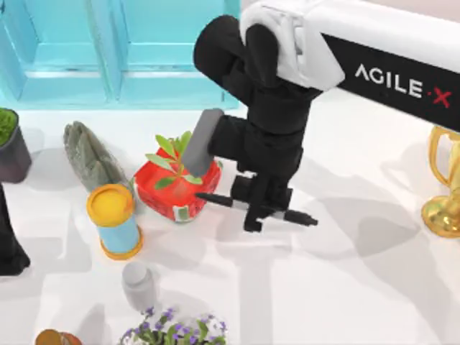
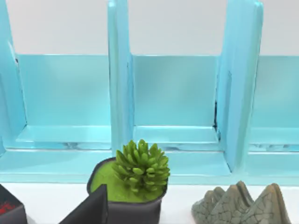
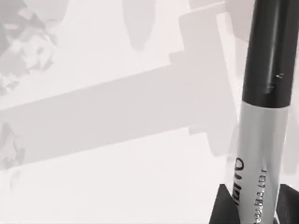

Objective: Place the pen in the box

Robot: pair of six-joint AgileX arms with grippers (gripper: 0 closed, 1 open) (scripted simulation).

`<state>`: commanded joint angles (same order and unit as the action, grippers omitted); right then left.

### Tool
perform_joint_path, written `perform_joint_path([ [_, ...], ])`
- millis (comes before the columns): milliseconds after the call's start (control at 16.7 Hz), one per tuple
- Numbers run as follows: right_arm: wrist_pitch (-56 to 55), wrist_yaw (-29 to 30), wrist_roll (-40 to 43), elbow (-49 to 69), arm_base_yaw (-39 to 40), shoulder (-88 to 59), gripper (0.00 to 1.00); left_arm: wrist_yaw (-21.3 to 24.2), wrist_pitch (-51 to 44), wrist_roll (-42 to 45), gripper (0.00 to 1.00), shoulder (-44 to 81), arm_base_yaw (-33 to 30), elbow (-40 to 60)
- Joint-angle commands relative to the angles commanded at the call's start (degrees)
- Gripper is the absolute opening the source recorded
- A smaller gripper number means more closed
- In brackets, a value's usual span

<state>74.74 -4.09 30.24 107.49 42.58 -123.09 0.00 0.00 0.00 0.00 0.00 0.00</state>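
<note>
Top view puts the right gripper [image 1: 257, 208] just beside the red planter [image 1: 176, 192], on the side away from the yellow-lidded can, its jaws pinching the pen [image 1: 256, 208] near the middle. Its black ends stick out to either side of the jaws, one end reaching close to the planter's wall. In the right wrist view the pen [image 3: 261, 140] runs out from between the dark fingertips [image 3: 224, 207], grey labelled band nearest them and a black end beyond, over the white worktop [image 3: 117, 177]. Whether the pen touches the worktop or hangs just above it I cannot tell. The turquoise box [image 1: 115, 50] stands well apart from the planter, at the back edge of the worktop [image 1: 345, 287], with open compartments. A grey rock [image 1: 90, 154] and a yellow-lidded can [image 1: 115, 219] lie near the planter on its other side. A gold trophy [image 1: 445, 190] stands far off at the worktop's right edge. The left arm [image 1: 8, 237] is parked at the worktop's left edge; its wrist view faces the box [image 2: 177, 93], a potted succulent [image 2: 140, 170] and the rock [image 2: 243, 205].
</note>
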Motion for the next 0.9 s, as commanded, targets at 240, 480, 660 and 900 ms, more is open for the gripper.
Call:
perform_joint_path([
  [240, 1.2, 1.0, -6.0, 2.0, -3.6, 3.3, 0.0, 0.0, 0.0, 0.0, 1.0, 0.0, 0.0, 0.0],
  [480, 3.4, 3.2, -21.3, 5.5, -12.5, 9.4, 0.0, 0.0, 0.0, 0.0, 1.0, 0.0, 0.0, 0.0],
  [660, 5.2, 5.2, -36.5, 7.6, -21.8, 13.4, 0.0, 0.0, 0.0, 0.0, 1.0, 0.0, 0.0, 0.0],
  [900, 7.5, 7.9, -56.6, 8.5, -35.9, 16.2, 0.0, 0.0, 0.0, 0.0, 1.0, 0.0, 0.0, 0.0],
])
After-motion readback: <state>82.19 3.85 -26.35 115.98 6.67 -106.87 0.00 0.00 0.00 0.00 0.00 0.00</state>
